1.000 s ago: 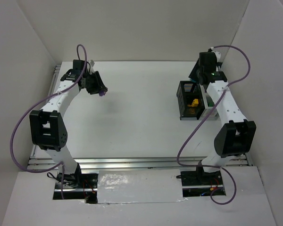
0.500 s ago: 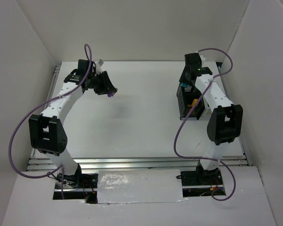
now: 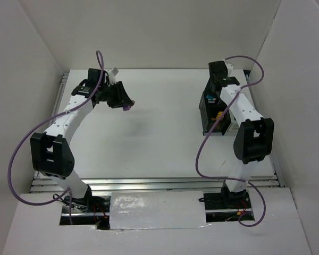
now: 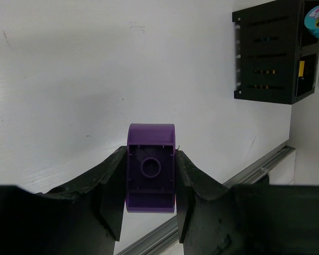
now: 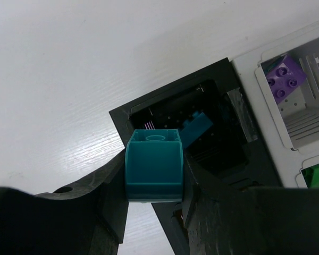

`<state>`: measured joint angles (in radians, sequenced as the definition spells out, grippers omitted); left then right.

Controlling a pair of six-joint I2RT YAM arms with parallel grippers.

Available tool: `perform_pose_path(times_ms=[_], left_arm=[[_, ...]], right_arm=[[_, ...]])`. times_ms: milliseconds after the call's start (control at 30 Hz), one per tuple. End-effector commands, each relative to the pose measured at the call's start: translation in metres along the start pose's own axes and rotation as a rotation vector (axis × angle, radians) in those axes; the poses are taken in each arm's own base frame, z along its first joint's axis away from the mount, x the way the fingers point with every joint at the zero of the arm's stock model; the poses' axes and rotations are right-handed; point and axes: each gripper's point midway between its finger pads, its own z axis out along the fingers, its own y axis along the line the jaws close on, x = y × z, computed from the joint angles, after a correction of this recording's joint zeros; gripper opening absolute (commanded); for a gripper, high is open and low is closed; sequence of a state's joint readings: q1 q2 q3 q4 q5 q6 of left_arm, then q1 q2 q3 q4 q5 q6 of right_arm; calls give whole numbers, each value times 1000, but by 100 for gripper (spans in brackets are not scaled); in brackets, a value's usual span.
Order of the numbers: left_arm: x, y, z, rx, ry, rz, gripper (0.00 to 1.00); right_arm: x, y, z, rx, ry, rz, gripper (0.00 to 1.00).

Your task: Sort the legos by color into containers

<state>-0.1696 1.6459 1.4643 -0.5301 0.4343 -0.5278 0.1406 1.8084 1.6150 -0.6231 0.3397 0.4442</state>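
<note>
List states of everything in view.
left gripper: shut on purple brick, raised.
right gripper: shut on teal brick, over black bin.
black bin: upright, bluish brick inside.
white bin: upright, second purple brick inside.
green brick: in adjoining white compartment.

**Top external view:** fixed high at the near side, looking down and toward the far side, taking in the whole table (image 3: pixel 159 138). **Left wrist view:** close behind the left gripper (image 4: pixel 151 175), looking down and rightward across the table. **Right wrist view:** close behind the right gripper (image 5: pixel 154 170), just above the black bin (image 5: pixel 170 91), which all three views share
</note>
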Motion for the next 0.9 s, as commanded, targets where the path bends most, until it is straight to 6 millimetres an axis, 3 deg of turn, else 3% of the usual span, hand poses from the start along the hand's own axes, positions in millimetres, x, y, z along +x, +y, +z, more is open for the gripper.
perform_pose_path(times_ms=[0,67,133,300,500,600,633,667,700,733,767,833,867], left_arm=[[-8,-20,-6,58,-22,48,0],[-8,-22,-7,60,-24,53,0],[-6,-22,-5,62,-20,56,0],[-4,-28,-4,79,-16,78,0],[-5,-44,-6,153,-13,106,0],[5,-75,-13,350,43,113,0],[12,-84,-14,431,74,101,0],[14,-112,-28,636,89,170,0],[18,-129,-36,728,134,109,0],[15,-142,-41,842,84,193,0],[27,-156,-54,915,168,138,0],[34,-162,-58,969,188,145,0],[38,-174,-70,1033,198,190,0]], right_arm=[[-26,-6,-19,-8,-85,36,23],[-26,-9,-21,-9,-90,37,25],[-28,-10,-22,-16,-95,38,35],[-30,-10,-22,-19,-97,35,67],[-50,-5,-42,-56,-132,49,75],[-58,15,-69,-182,-131,33,74],[-47,48,-94,-405,-71,-2,73],[-42,72,-113,-578,-55,-57,73],[-29,95,-138,-759,-7,-104,73],[-1,126,-190,-1098,107,-175,73],[20,142,-220,-1250,183,-218,73],[49,158,-261,-1442,316,-267,73],[60,164,-273,-1478,350,-285,72]])
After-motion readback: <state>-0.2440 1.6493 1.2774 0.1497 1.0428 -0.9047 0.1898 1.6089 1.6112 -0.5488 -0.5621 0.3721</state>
